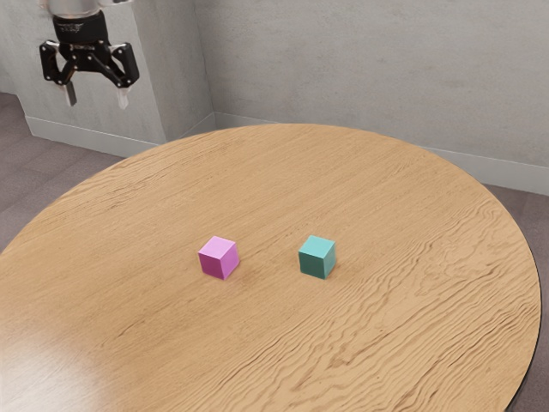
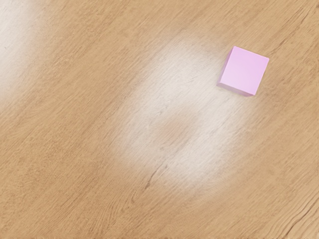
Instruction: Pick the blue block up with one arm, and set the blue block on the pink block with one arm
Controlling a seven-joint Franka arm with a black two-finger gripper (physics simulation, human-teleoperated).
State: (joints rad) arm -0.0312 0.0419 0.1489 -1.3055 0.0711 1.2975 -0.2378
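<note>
Gripper (image 1: 98,101) hangs spread above table (image 1: 386,189); blue block (image 1: 316,257) sits near pink block (image 1: 218,257).

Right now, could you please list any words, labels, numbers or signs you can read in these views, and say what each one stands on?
There are none to read.
The pink block, the blue block, the wooden table and the wall all show plain surfaces with no lettering, numbers or marks; the gripper bears small pale marks, too small to read.
</note>
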